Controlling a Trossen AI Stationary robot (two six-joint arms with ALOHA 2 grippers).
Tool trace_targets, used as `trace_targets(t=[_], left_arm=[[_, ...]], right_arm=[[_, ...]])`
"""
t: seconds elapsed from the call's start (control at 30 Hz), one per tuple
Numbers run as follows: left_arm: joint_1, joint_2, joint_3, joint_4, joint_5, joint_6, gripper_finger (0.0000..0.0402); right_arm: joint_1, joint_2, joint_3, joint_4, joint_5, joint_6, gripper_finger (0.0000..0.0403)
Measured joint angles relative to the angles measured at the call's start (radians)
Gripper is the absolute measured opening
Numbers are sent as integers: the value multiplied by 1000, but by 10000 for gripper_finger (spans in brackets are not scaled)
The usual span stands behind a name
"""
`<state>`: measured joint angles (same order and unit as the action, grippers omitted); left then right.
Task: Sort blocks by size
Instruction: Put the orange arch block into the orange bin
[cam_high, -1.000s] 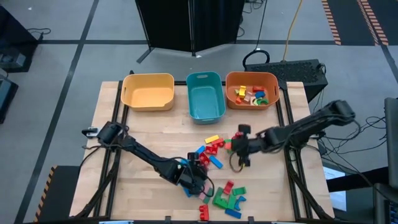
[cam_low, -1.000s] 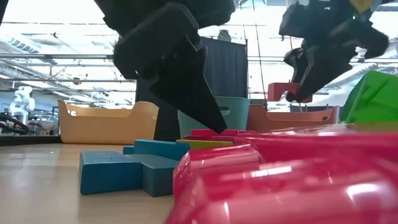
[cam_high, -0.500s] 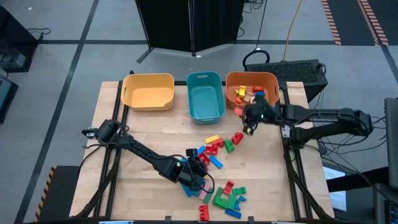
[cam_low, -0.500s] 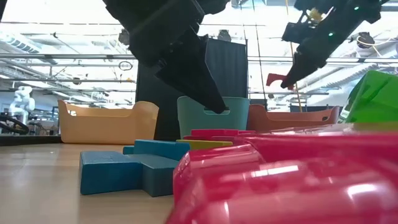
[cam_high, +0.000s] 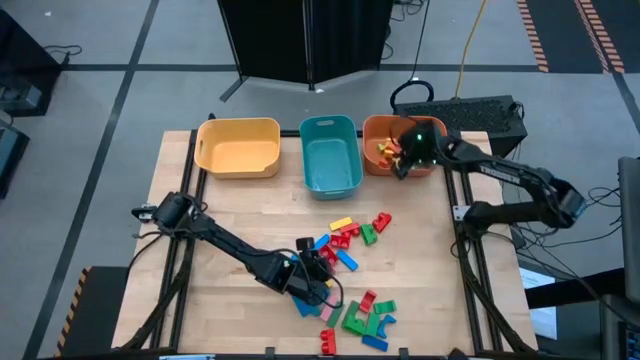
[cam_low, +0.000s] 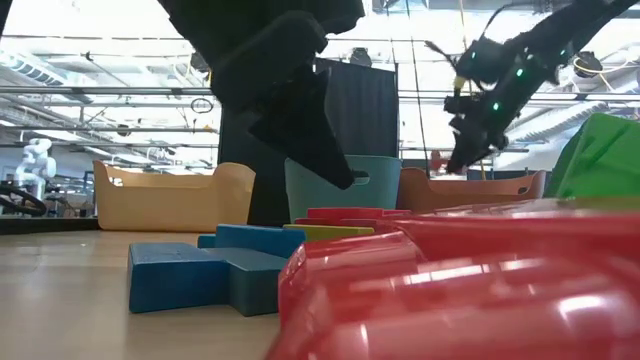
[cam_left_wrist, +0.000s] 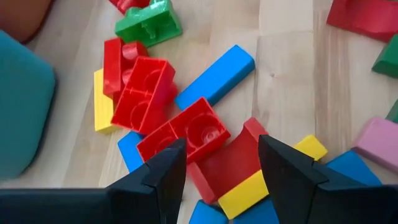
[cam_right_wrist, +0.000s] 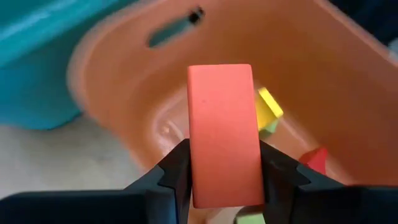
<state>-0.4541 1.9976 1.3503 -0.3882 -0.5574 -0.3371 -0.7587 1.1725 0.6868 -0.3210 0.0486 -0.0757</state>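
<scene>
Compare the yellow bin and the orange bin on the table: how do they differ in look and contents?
The yellow bin sits at the left end of the row; the orange bin sits at the right end. The yellow bin shows no blocks inside; the orange bin holds several small blocks. Both are open-topped plastic bins of similar shape.

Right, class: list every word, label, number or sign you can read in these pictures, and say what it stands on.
None can be read: the blocks, the orange bin, the teal bin and the yellow bin show no lettering in any view.
</scene>
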Motion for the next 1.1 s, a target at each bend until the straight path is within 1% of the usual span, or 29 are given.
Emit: trace_targets(t=[0.13,0.37,0.5,0.6,0.73,0.9,1.0,1.1], left_arm=[[2,0,-20,3,-2,-46,192],[4,1,-31,10,-9,-66,192],[3,1,-31,14,-9,-66,192],[3,1,-31,13,-9,-66,192],[3,1,-31,13,-9,-67,192],[3,1,-31,14,-9,-69,192],[4,1,-31,17,-9,-68,192],[5,1,-31,24,-9,-67,192]], right_arm=[[-76,90,0,28,-49,3,123],[-128,207,2,72,-52,2,125],[-146,243,-1,93,-52,6,140],[-160,254,0,114,-51,24,162],[-170,250,0,134,-51,33,196],[-171,204,0,130,-51,31,231],[-170,146,0,130,-51,43,240],[-166,65,0,111,-54,61,241]])
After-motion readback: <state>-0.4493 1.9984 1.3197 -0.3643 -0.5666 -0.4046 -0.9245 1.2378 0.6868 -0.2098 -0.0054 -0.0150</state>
